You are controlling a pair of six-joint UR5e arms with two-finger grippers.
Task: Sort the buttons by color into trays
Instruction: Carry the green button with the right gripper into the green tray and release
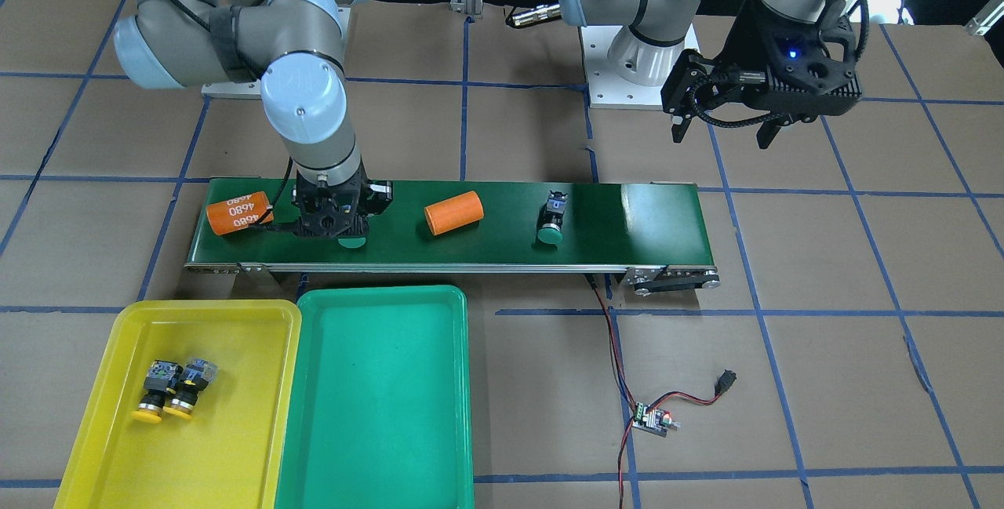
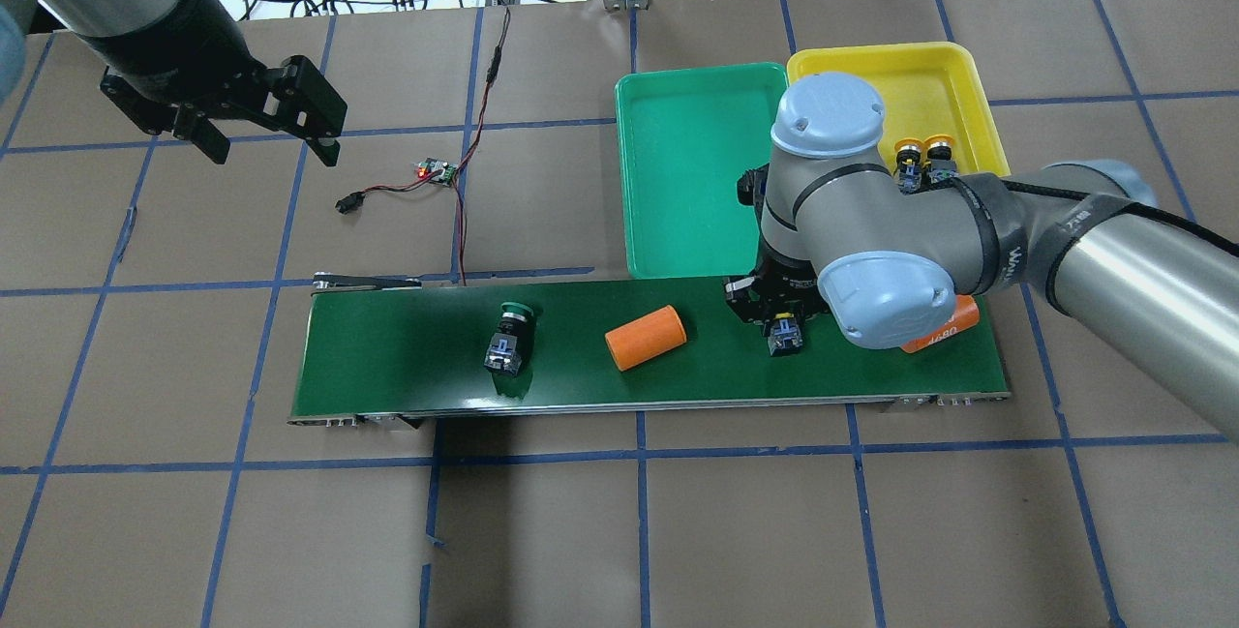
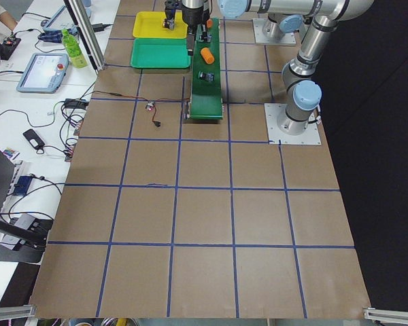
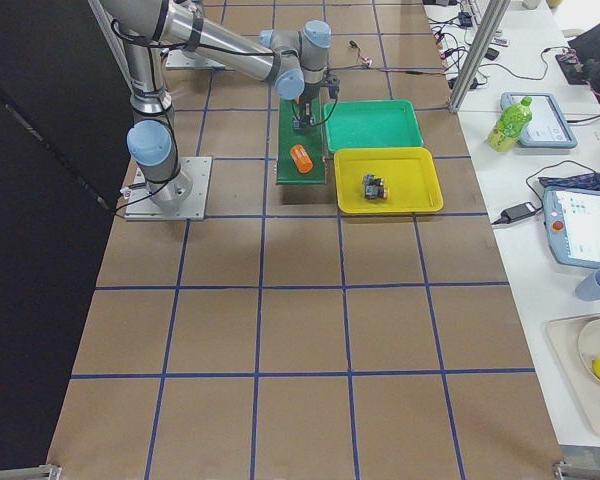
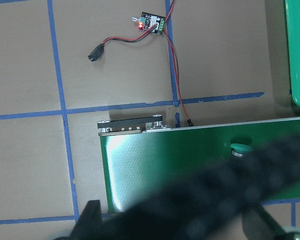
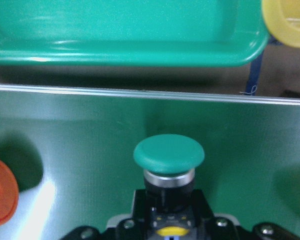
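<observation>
My right gripper (image 1: 333, 220) is low over the dark-green conveyor belt (image 1: 627, 219). It is closing on the black body of a green button (image 6: 169, 152), whose cap points toward the green tray (image 1: 384, 399). That button's body also shows in the overhead view (image 2: 784, 336). A second green button (image 1: 551, 219) lies on its side further along the belt (image 2: 508, 338). Two yellow buttons (image 1: 172, 390) lie side by side in the yellow tray (image 1: 220, 430). My left gripper (image 1: 722, 136) is open and empty, held above the table off the belt's other end (image 2: 274, 149).
A plain orange cylinder (image 1: 453, 212) lies mid-belt between the two green buttons. An orange cylinder marked 4680 (image 1: 238, 212) lies right beside my right gripper. A small controller board (image 1: 651, 419) with red and black wires lies on the table near the belt's end.
</observation>
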